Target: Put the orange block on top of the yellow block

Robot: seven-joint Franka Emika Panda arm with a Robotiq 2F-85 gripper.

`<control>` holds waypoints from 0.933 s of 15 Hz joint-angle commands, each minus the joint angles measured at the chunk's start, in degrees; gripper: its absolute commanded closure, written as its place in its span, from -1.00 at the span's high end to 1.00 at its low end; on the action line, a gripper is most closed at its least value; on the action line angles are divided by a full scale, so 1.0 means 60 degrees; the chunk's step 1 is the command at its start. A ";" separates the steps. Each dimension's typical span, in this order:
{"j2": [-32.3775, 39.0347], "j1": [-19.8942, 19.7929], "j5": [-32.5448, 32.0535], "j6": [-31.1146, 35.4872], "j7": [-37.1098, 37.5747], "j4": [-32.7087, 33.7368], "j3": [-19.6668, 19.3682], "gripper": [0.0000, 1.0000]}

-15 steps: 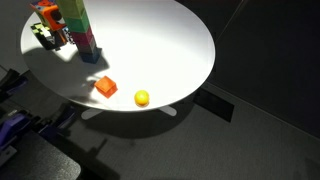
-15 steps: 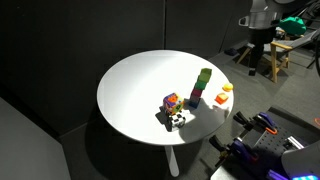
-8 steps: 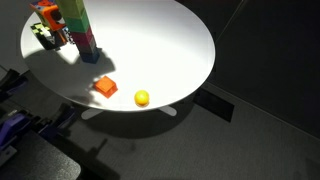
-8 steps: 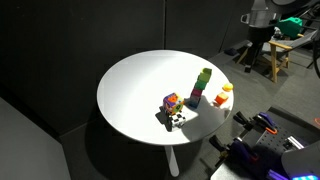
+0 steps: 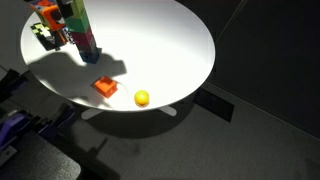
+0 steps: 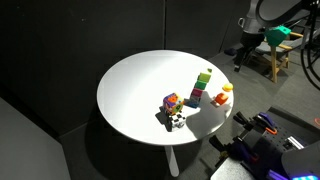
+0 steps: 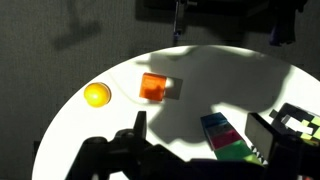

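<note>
big round white tabletop [image 5: 170,40] takes up most of the scene. the arm sits well off past its edge in an exterior view, with the hand [image 7: 198,125] up in the air over the table. in the wrist view its two fingers [image 7: 139,122] stand wide apart with nothing between them, so it's released and empty. next down in size is the tower of coloured blocks [image 6: 201,88] near the rim, with a clump of small toys [image 6: 173,112] beside it. the yellow block [image 6: 203,83] looks to be the pale one just under the green top piece, but it's tiny in these views, so don't quote me. the orange block [image 5: 105,87] lies flat on the tabletop by itself, near the tower but not touching it. a little yellow ball [image 5: 141,98] sits just beside it, closer to the rim. my read is that this is the very start, the reach towards the pick, with nothing grabbed yet. the next move calls for bringing the hand down square over the orange block, one finger either side, and keeping off the ball so it doesn't roll away. as for brands or writing, i can't read a single thing anywhere, everything's too small or too dark.
</note>
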 commanded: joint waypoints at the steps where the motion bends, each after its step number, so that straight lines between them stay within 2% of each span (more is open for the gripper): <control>1: 0.0359 -0.0157 -0.0110 0.0939 0.0369 -0.0192 -0.0013 1.00; 5: 0.0669 -0.0277 0.0024 0.1307 0.0507 -0.0301 -0.0070 1.00; 14: 0.1561 -0.0392 0.0681 0.1002 0.1174 0.0047 -0.0138 1.00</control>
